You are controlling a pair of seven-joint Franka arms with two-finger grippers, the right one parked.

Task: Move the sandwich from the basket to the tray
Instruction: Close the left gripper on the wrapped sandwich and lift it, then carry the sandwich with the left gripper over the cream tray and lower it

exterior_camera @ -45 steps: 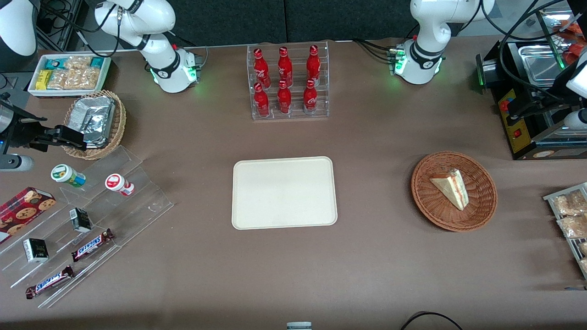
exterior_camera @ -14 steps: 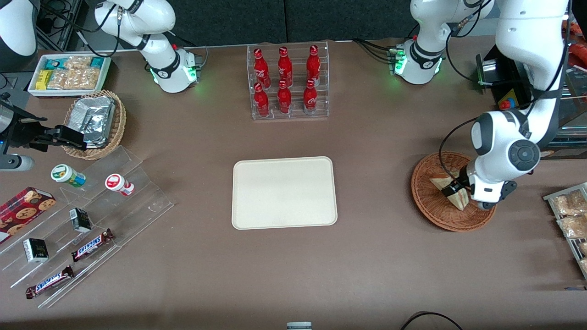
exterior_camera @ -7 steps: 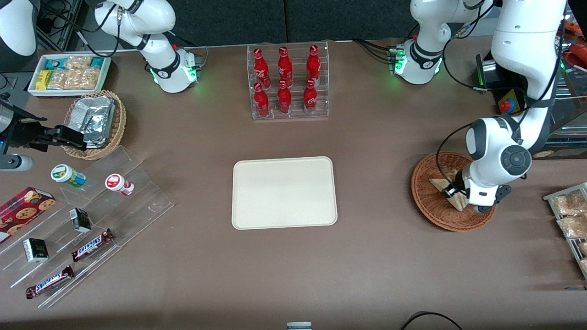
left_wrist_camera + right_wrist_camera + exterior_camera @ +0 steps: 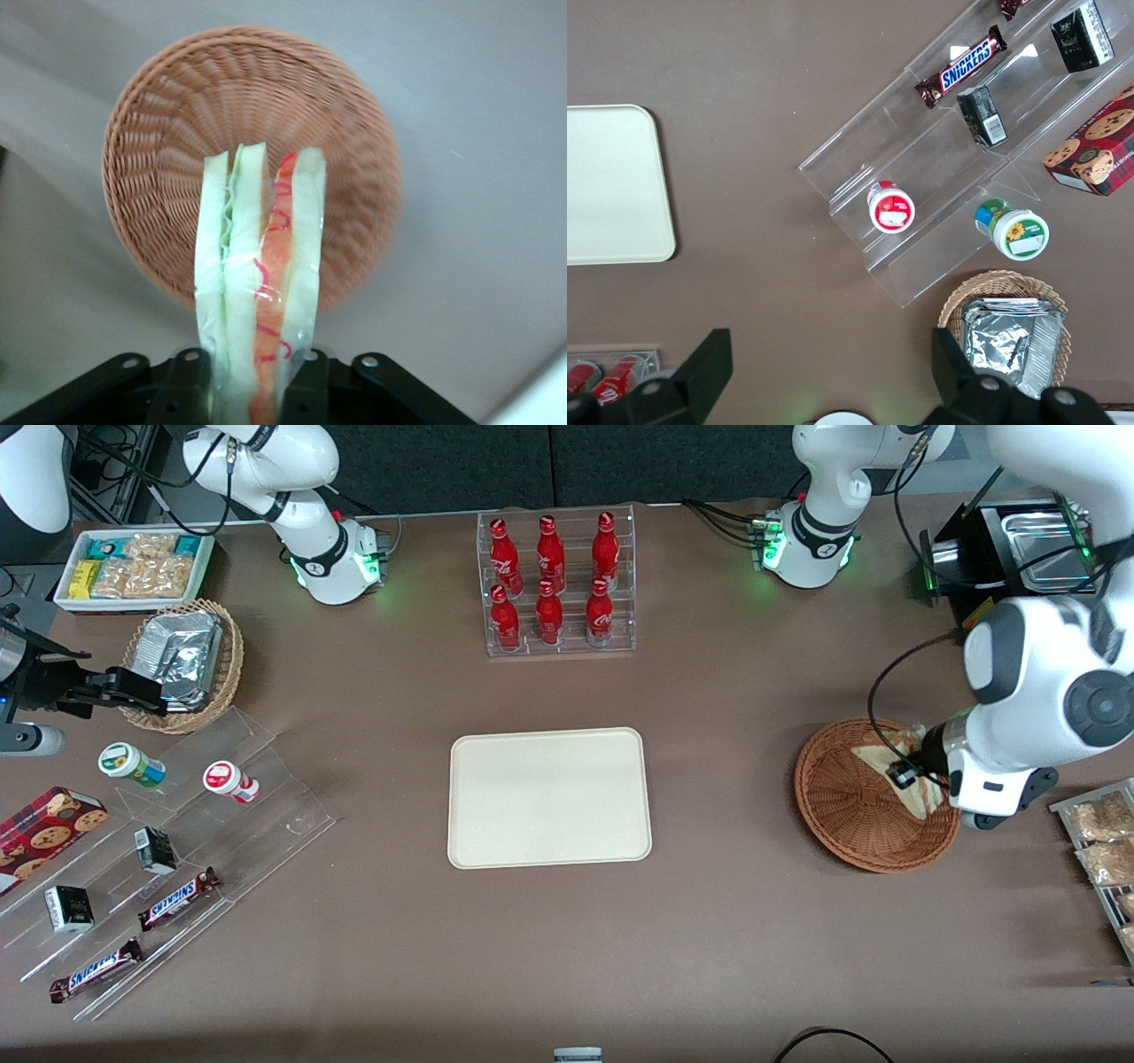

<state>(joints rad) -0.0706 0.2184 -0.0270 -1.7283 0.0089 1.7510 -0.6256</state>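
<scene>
The hand [image 4: 251,382] is closed on the sandwich [image 4: 257,283] and holds it in the air above the basket [image 4: 168,150], not touching the wicker. The tray [image 4: 549,797] lies well apart on the bench [image 4: 726,921], toward the parked arm's end.

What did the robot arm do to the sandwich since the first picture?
The gripper came down into the basket, shut its jaws on the sandwich and lifted it: the wrist view shows it hanging above the basket. The basket and tray stayed put.
</scene>
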